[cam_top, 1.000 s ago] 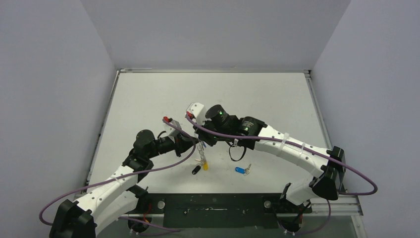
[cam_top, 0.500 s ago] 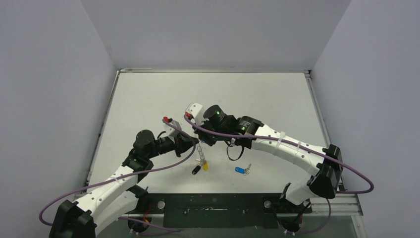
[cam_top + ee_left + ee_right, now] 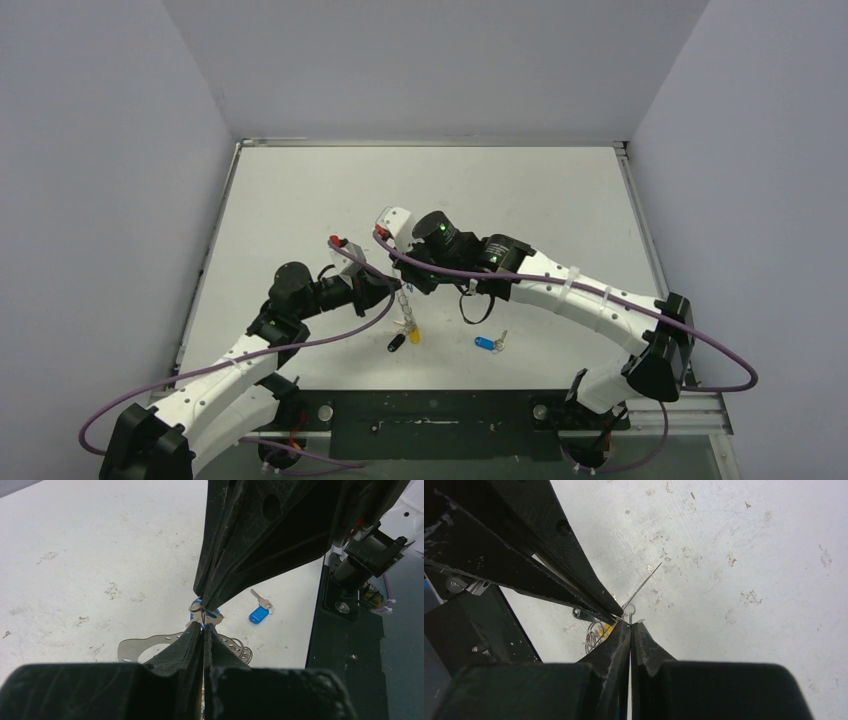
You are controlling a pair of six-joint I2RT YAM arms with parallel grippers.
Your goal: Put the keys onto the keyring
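Both grippers meet tip to tip above the table's middle. My left gripper (image 3: 396, 290) (image 3: 203, 628) is shut on the keyring's thin wire (image 3: 644, 584), whose free end sticks out beyond the tips. My right gripper (image 3: 410, 284) (image 3: 630, 623) is shut on a small blue-headed key (image 3: 204, 614) right at the left tips. A yellow key (image 3: 414, 335) and a black key (image 3: 396, 343) hang below on the wire's coils (image 3: 595, 632). A further key with a blue tag (image 3: 487, 343) (image 3: 259, 614) lies on the table to the right, apart from both grippers.
A black cable loop (image 3: 478, 306) hangs under the right wrist. The dark base plate (image 3: 440, 412) runs along the table's near edge. White walls close in the table on three sides.
The right arm's elbow swayed slightly out and back. Both grippers stay shut tip to tip, and the keys have not moved.
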